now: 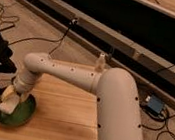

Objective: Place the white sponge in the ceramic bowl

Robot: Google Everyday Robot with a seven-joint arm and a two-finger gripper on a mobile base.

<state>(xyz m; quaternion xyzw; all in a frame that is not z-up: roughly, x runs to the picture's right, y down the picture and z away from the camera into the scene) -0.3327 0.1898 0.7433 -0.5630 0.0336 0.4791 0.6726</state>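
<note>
Placing step, by the look of it. Gripper (10, 99) low over the green bowl (22, 116) at the front left corner of the wooden table (66, 126), reached there by one long white arm (79, 78) sweeping in from the right. A pale block at the fingertips, likely the white sponge (6, 105), just above or touching the bowl's left part; contact impossible to settle. Fingers apparently closed on the sponge, held rather than dropped.

Next, probably: lower a little if any gap remains, release over the middle of the bowl rather than its rim, then lift straight up to avoid dragging the bowl toward the table's left edge.

Count: one bowl, one sponge, one gripper, one small pale bottle-like thing (100, 62) by the table's back edge.
</note>
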